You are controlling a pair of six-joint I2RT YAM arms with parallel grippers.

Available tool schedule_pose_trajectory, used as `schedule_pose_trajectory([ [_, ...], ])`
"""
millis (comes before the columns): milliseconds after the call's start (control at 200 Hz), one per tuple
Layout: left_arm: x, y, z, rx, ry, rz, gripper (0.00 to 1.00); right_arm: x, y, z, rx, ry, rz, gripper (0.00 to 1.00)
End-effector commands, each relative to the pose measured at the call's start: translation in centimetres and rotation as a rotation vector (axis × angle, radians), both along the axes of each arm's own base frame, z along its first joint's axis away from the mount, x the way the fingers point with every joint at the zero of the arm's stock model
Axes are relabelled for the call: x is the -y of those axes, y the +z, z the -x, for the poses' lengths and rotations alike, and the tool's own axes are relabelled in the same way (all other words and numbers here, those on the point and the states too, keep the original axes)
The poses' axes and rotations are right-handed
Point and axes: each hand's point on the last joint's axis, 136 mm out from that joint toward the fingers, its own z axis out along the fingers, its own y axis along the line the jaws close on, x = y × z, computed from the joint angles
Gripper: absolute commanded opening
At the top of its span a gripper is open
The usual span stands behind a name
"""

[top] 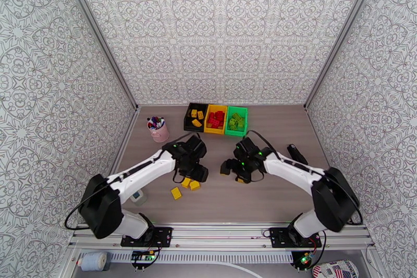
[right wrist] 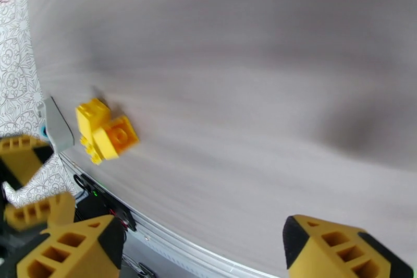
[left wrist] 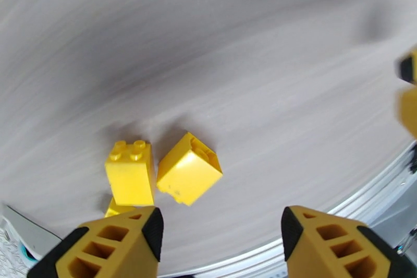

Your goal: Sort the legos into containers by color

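**Claw state.** The left claw stands partly open, with nothing between its jaws. The right claw stands wide open and is also empty.

**Position of the work.** Three yellow bricks lie loose on the surface, on the near side of the left claw. The bins stand in a row at the far edge. The black bin holds yellow bricks, the yellow bin red ones and the green bin green ones. On that pattern, these three most likely belong in the black bin.

**Relation governing the next move.**
- In the left wrist view, all three bricks lie ahead of the claw and off-centre, towards its left finger.
- The first brick lies with its long axis pointing away from the claw, studs at the far end.
- The tilted brick sits just beside it, turned diagonally to the jaw line.
- The third brick is partly hidden behind the left finger.
- The left arm is the nearer one. The right claw is well apart from the group.

**Guidance.** Expect to shift the left claw towards its left finger before descending. Select the tilted brick first, because it lies nearest the jaw centre.
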Motion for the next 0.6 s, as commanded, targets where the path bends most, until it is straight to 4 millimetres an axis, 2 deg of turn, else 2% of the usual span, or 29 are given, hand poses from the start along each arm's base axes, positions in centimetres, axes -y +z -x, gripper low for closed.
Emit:
schedule_pose_trajectory([
  [0,-0.1,-1.5,-0.1,-0.017,-0.077,-0.063,0.65,2.0,-0.7,1.3,-0.001,-0.075,0.031,0.85],
  [120,0.2,-2.9,-0.2,-0.057,-0.106,-0.087,0.65,3.8,-1.0,3.0,-0.012,-0.138,0.041,0.85],
  [235,-0.1,-4.2,0.3,-0.093,-0.132,-0.120,0.64,4.9,-0.9,3.7,-0.002,-0.180,0.045,0.85],
  [390,-0.9,-5.7,0.9,-0.132,-0.139,-0.172,0.62,5.6,-0.5,4.0,0.016,-0.218,0.040,0.85],
  [595,-1.2,-6.6,1.1,-0.153,-0.142,-0.224,0.56,5.8,-0.4,3.8,0.028,-0.239,0.036,0.85],
])
